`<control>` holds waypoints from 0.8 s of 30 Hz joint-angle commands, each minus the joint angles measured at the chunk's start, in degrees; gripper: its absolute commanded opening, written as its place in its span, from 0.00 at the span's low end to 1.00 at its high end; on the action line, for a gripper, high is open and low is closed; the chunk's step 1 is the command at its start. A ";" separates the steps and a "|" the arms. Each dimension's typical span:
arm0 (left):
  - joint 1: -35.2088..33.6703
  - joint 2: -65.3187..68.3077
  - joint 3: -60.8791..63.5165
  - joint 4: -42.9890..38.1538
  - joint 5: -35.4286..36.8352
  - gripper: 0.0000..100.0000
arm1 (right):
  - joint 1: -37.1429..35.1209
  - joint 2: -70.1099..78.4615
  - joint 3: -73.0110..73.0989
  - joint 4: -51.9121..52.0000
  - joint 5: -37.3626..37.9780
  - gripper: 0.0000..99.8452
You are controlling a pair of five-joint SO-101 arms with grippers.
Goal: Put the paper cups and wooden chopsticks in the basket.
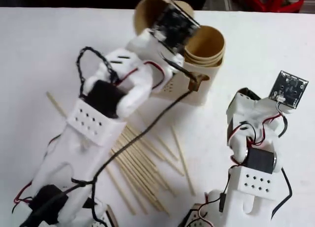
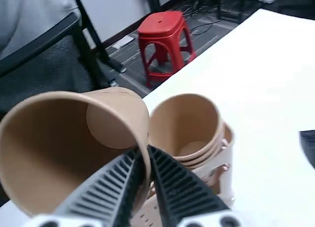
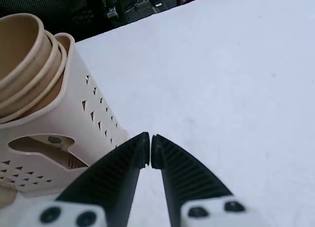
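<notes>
My left gripper (image 2: 146, 152) is shut on the rim of a brown paper cup (image 2: 59, 143), held tilted over the beige basket (image 2: 216, 180). In the high view this cup (image 1: 147, 13) sits at the basket's far left side. Stacked paper cups (image 2: 189, 126) stand nested inside the basket (image 1: 197, 91), and the stack (image 1: 206, 44) shows from above. Several wooden chopsticks (image 1: 142, 163) lie scattered on the white table in front of the basket. My right gripper (image 3: 149, 149) is shut on nothing, just above the table beside the basket (image 3: 64, 138), with the stacked cups (image 3: 27, 59) visible.
The white table (image 1: 266, 45) has free room to the right and far left. One chopstick (image 1: 55, 104) lies apart at the left. A red stool (image 2: 165, 40) and a dark chair (image 2: 44, 69) stand on the floor beyond the table edge.
</notes>
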 commanded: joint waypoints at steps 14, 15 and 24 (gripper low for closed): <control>8.40 8.22 -6.59 5.63 -4.57 0.16 | 0.04 -0.75 -0.35 -1.36 -0.35 0.02; 7.60 8.57 -7.30 5.71 -4.48 0.18 | 0.04 -0.75 -0.35 -1.36 -0.26 0.02; 3.38 13.67 -22.42 5.36 -4.40 0.19 | 0.04 -0.75 -0.26 -1.36 -0.26 0.02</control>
